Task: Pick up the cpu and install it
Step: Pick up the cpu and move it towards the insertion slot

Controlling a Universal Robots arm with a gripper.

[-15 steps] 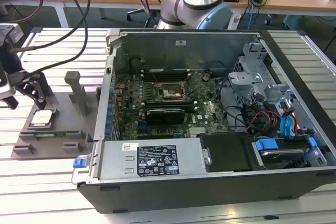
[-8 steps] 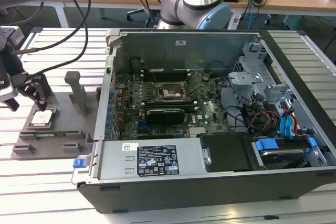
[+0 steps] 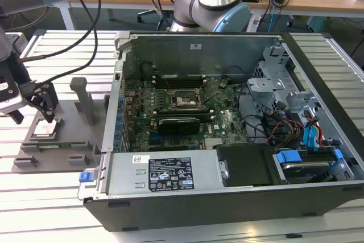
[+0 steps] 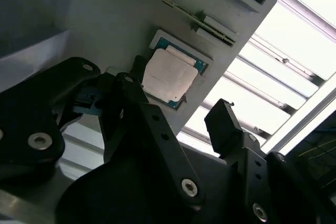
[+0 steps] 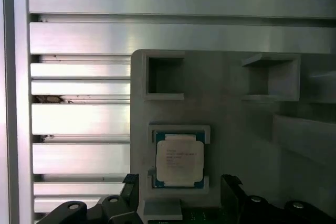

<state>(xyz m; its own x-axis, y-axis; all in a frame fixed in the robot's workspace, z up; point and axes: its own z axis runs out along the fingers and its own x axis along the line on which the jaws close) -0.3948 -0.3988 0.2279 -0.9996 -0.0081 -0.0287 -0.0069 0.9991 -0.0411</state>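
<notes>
End effector [image 3: 35, 112] first: you have it poised over the grey tray [image 3: 68, 140], pointing down, with its fingers apart. In both wrist views the two black fingertips stand on either side of the tray's square recess, and they grip nothing. The cpu [image 3: 45, 130] lies flat in that recess, silver top up, between and just beyond the open end effector [image 5: 181, 184].

In the second wrist view the dark finger links cover the nearer part of the tray [image 4: 105, 24], and one corner of the cpu [image 4: 169, 76] sits right beside a finger [image 4: 131, 90]. That finger touches neither the chip nor the tray. In the first wrist view the picture's edge cuts off the fingers low down, while the cpu [image 5: 179, 160] shows whole in the tray [image 5: 226, 119].

Beside the recess the tray holds a green memory module, and its small open pockets lie farther off. An upright post [image 3: 85, 101] rises from the tray towards the computer case [image 3: 227, 197], which stands just beside the tray on the exterior view's right. Its lid is off, and the black socket frame [image 3: 183, 102] lies well apart from the tray. Slatted metal surface [image 3: 51, 203] runs open around the tray's other sides.
</notes>
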